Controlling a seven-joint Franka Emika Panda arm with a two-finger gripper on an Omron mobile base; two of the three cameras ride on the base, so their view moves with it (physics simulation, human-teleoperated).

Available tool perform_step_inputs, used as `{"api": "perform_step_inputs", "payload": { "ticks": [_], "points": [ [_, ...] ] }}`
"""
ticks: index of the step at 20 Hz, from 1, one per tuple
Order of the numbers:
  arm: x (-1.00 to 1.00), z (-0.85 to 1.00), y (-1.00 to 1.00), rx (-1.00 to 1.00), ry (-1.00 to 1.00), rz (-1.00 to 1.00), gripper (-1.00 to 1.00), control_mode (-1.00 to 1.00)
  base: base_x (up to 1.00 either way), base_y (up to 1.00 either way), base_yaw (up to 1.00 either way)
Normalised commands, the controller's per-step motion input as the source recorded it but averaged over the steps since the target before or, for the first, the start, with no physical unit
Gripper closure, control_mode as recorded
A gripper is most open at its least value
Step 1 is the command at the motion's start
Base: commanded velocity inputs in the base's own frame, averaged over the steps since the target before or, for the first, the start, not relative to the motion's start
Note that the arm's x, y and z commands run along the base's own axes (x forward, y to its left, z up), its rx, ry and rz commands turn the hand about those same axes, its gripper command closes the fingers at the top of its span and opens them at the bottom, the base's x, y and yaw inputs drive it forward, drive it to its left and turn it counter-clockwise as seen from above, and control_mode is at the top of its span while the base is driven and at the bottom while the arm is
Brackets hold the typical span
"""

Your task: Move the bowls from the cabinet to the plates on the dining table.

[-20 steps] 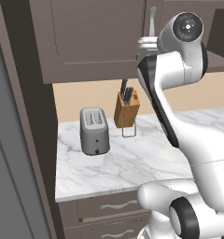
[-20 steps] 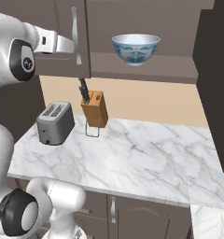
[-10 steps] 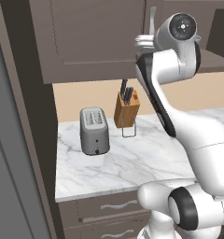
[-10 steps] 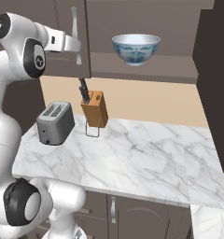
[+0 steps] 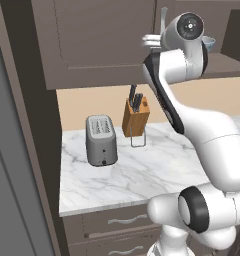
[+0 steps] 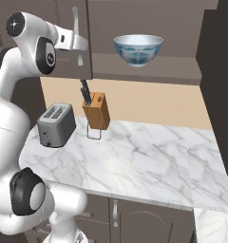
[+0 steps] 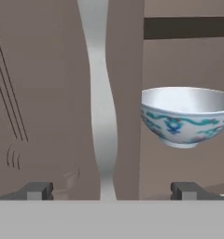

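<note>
A white bowl with a blue pattern (image 6: 138,49) stands on the shelf of the cabinet (image 6: 149,19), whose right side is open. In the hand view the bowl (image 7: 186,119) sits to the right, beyond the closed left door's long silver handle (image 7: 102,93). My gripper (image 7: 113,191) is open, and the handle stands between its fingertips (image 7: 37,190). The base views show the gripper (image 6: 82,45) (image 5: 151,41) up at that handle (image 6: 75,19), left of the bowl. The arm hides most of the bowl (image 5: 210,42) in the left base view. The plates and the dining table are out of view.
Below the cabinet, a marble counter (image 6: 135,161) carries a grey toaster (image 6: 56,124) and a wooden knife block (image 6: 97,110). Drawers with silver pulls (image 5: 127,219) sit under it. A dark open door panel (image 6: 218,71) hangs at the right.
The arm's upper joints have swung a little toward the cabinet. The gripper has moved closer to the handle, still open. The bowl has not moved.
</note>
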Motion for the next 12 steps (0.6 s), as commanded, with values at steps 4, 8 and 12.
{"api": "perform_step_inputs", "payload": {
  "ticks": [4, 8, 12],
  "points": [
    [0.35, -0.01, -0.04, 0.03, 0.0, 0.01, -1.0, -1.0, 0.0, 0.0, 0.0],
    [0.38, -0.03, -0.03, 0.03, 0.0, 0.01, -1.0, -1.0, 0.0, 0.0, 0.0],
    [0.37, -0.06, -0.01, 0.04, 0.0, 0.02, -1.0, -1.0, 0.0, 0.0, 0.0]
  ]
}}
